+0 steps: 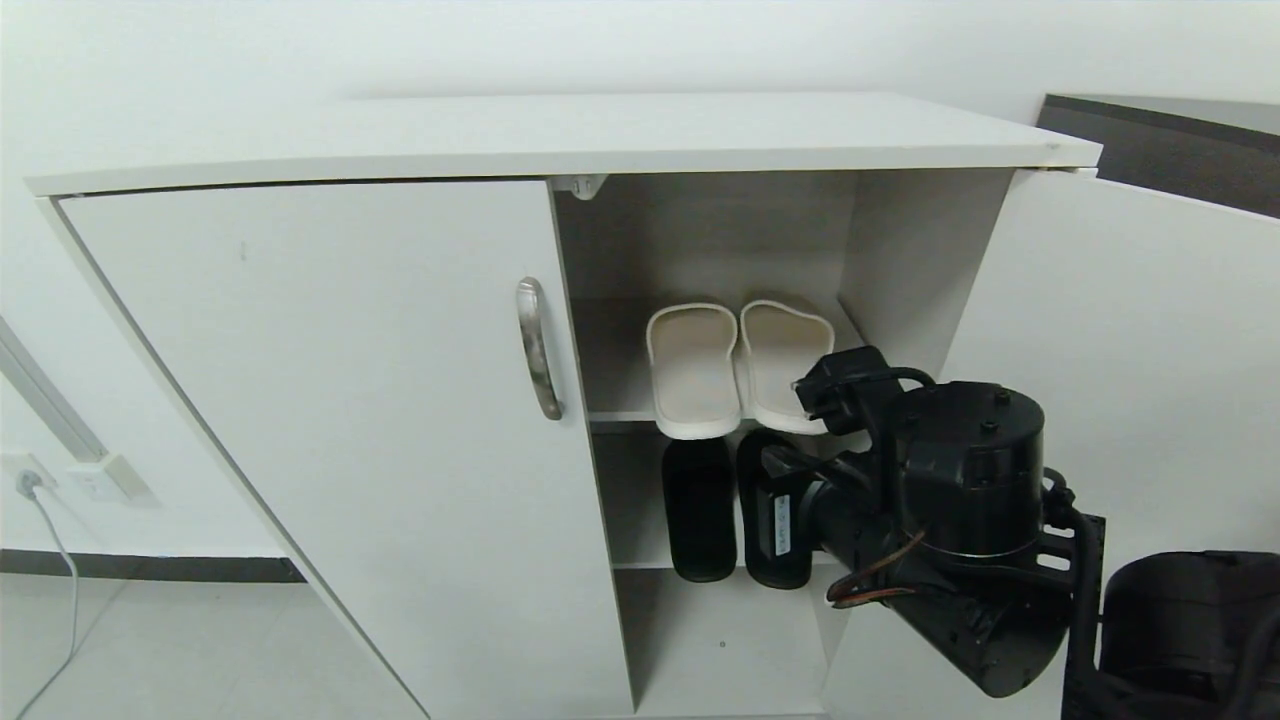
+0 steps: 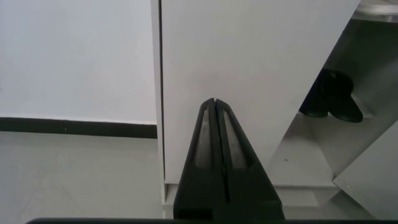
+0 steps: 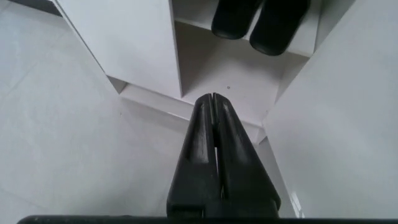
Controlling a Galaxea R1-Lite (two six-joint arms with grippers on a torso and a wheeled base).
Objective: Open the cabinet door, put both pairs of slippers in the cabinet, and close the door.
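Note:
The white cabinet [image 1: 560,130] has its right door [image 1: 1120,350] swung open and its left door [image 1: 330,400] closed, with a metal handle [image 1: 537,348]. A pair of white slippers [image 1: 735,368] lies on the upper shelf. Below them, a pair of black slippers [image 1: 700,510] [image 2: 333,96] [image 3: 258,18] lies on the middle shelf, heels outward. My right arm [image 1: 960,480] hangs in front of the opening's lower right. The right gripper [image 3: 212,98] is shut and empty, pointing forward, nearly level, toward the cabinet. My left gripper [image 2: 214,102] is also shut and empty, facing the closed left door low down.
The cabinet's bottom compartment [image 1: 720,640] holds nothing. A wall socket with a cable [image 1: 30,480] sits low on the left wall. Bare pale floor [image 3: 68,124] lies before the cabinet. A dark panel [image 1: 1160,140] stands behind the open door.

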